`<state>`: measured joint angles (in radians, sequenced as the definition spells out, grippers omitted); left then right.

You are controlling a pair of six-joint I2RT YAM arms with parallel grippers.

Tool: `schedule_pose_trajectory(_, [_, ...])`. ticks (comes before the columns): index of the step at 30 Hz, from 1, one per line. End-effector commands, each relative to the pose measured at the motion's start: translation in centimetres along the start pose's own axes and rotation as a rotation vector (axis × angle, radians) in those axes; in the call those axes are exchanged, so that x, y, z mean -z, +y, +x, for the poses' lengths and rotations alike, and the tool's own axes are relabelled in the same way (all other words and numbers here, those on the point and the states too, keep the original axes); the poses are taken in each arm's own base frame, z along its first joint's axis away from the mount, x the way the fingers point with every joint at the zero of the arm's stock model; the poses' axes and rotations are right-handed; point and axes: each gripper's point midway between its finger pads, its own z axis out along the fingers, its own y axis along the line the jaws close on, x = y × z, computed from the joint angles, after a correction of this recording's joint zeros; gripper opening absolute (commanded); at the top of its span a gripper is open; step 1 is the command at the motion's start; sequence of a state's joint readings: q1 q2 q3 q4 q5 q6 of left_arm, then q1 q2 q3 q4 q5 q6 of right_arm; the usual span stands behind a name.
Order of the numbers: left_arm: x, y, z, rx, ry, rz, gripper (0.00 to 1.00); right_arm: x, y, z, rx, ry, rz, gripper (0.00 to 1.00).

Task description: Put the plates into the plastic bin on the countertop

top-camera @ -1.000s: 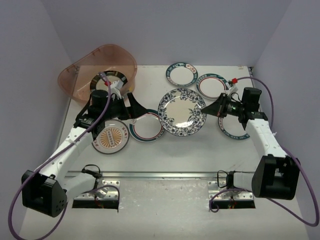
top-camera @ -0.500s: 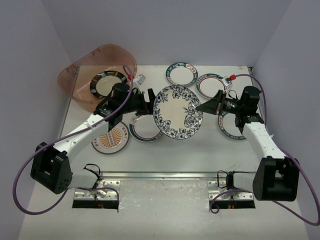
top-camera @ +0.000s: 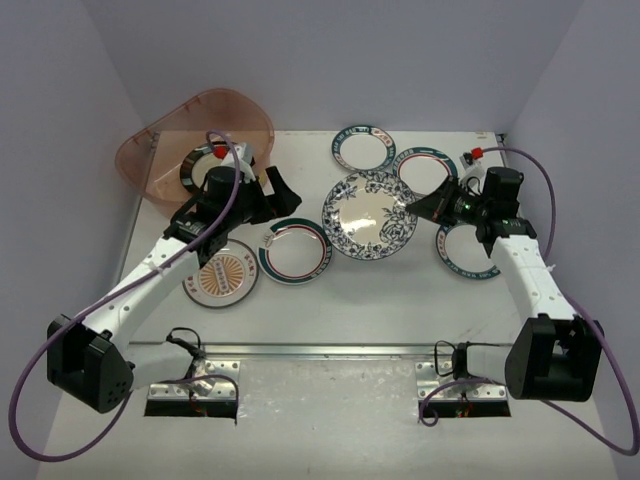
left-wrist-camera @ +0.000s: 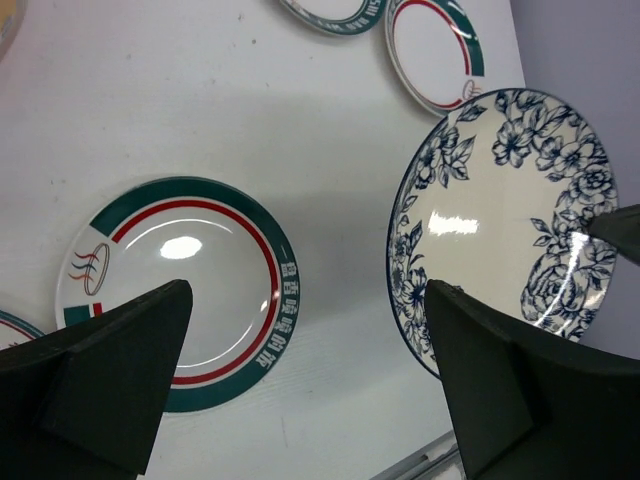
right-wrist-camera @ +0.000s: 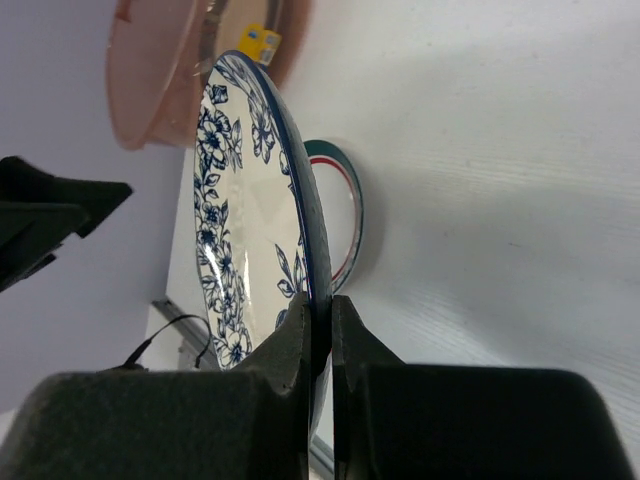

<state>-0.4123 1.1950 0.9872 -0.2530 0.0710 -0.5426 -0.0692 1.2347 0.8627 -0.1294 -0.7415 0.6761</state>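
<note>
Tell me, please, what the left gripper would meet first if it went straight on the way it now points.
Probably bare countertop in the gap between the teal-rimmed plate and the blue floral plate; depth is unclear, so the left gripper might clip either rim.

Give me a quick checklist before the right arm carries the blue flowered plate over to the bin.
1. Right hand shut on the blue floral plate rim: ok.
2. Left hand open and empty: ok.
3. Straight path to the plastic bin: not ok, the left arm lies between.
4. Room in the bin: ok, only a black-rimmed plate shows inside.
5. Grip deep enough to hold: cannot tell.
</note>
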Motion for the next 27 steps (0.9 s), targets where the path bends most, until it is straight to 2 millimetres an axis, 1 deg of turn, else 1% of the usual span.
schedule_pose_trajectory(1, [1.4, -2.9, -3.4, -0.023, -0.106, 0.134, 1.0, 0.4, 2.6, -3.1, 0.073, -0.055, -0.056, 0.0])
schedule_pose_trajectory(2, [1.3, -3.6, -2.9, -0.024, -0.084, 0.184, 1.0, 0.3, 2.9, -3.1, 0.072, -0.046, -0.077, 0.0])
schedule_pose_trajectory(4, [0.8, -5.2, -1.4, -0.021, -0.003, 0.287, 1.0, 0.1, 4.1, -3.0, 0.077, -0.026, -0.155, 0.0])
schedule_pose_trajectory(5, [0.3, -5.4, -1.0, -0.015, 0.022, 0.307, 1.0, 0.1, 4.4, -2.8, 0.06, -0.013, -0.176, 0.0])
schedule_pose_trajectory(6, [0.3, -5.8, -0.8, -0.016, 0.035, 0.331, 1.0, 0.1, 4.8, -2.7, 0.065, -0.006, -0.201, 0.0])
schedule_pose_trajectory(7, [-0.2, -6.3, -0.4, -0.013, 0.054, 0.366, 1.0, 0.1, 5.7, -3.0, 0.082, -0.008, -0.251, 0.0])
schedule_pose_trajectory(8, [-0.5, -6.2, 0.2, -0.002, 0.077, 0.373, 0.98, 0.2, 6.0, -3.0, 0.065, -0.001, -0.267, 0.0])
schedule_pose_trajectory(10, [-0.9, -7.4, 0.2, -0.006, 0.084, 0.44, 0.91, 0.4, 7.2, -2.9, 0.062, 0.012, -0.333, 0.0])
schedule_pose_trajectory(12, [-1.3, -7.8, 0.6, -0.005, 0.103, 0.453, 0.79, 0.8, 8.1, -2.9, 0.076, 0.017, -0.389, 0.0])
schedule_pose_trajectory(13, [-1.6, -7.8, 0.7, -0.005, 0.108, 0.454, 0.75, 0.8, 8.2, -2.9, 0.067, 0.019, -0.392, 0.0])
schedule_pose_trajectory(14, [-1.7, -7.9, 0.7, -0.003, 0.113, 0.461, 0.65, 0.9, 8.6, -2.9, 0.072, 0.023, -0.409, 0.0])
schedule_pose_trajectory(16, [-1.9, -8.1, 0.8, -0.002, 0.118, 0.475, 0.51, 1.0, 8.8, -2.9, 0.074, 0.024, -0.415, 0.0])
schedule_pose_trajectory(17, [-1.8, -8.4, 0.6, -0.006, 0.111, 0.491, 0.42, 0.9, 8.7, -2.8, 0.073, 0.026, -0.418, 0.0])
schedule_pose_trajectory(18, [-1.7, -8.8, 0.5, -0.008, 0.107, 0.51, 0.34, 0.9, 8.6, -2.8, 0.071, 0.028, -0.419, 0.0])
schedule_pose_trajectory(20, [-1.4, -9.5, 0.3, -0.01, 0.108, 0.552, 0.24, 0.8, 8.4, -2.5, 0.063, 0.031, -0.421, 0.0])
schedule_pose_trajectory(22, [-1.1, -10.2, 0.2, -0.015, 0.115, 0.591, 0.18, 0.7, 8.4, -2.3, 0.06, 0.037, -0.428, 0.0])
schedule_pose_trajectory(24, [-0.5, -11.6, -0.1, -0.031, 0.116, 0.681, 0.0, 0.6, 8.4, -2.1, 0.052, 0.042, -0.442, 0.0])
schedule_pose_trajectory(27, [0.0, -12.7, -0.1, -0.017, 0.13, 0.761, 0.0, 0.7, 8.5, -2.0, 0.054, 0.044, -0.452, 0.0])
